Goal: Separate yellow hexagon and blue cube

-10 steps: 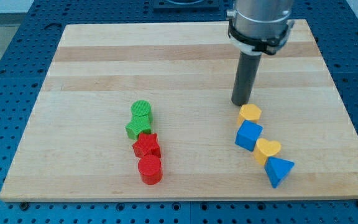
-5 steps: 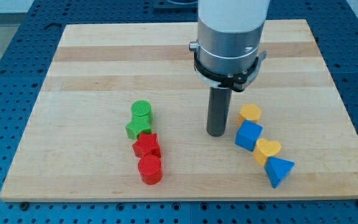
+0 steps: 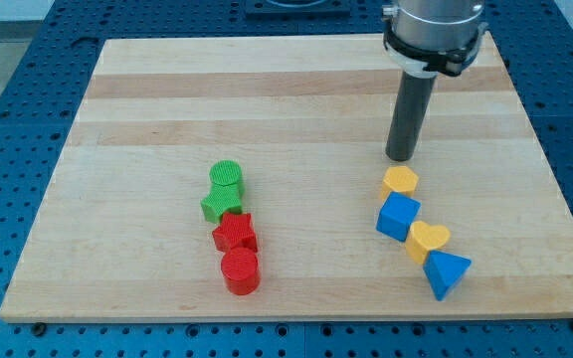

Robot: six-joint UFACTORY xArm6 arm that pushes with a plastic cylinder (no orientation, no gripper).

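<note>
The yellow hexagon sits on the wooden board, touching the top edge of the blue cube just below it. My tip rests on the board directly above the yellow hexagon, a short gap away from it. A yellow heart and a blue triangle continue the row down to the right of the blue cube.
A green cylinder, a green star, a red star and a red cylinder form a column left of centre. The board's right edge lies beyond the yellow and blue row.
My tip went from above the hexagon down to the left of the blue cube, then back up to just above the hexagon. No block has moved.
</note>
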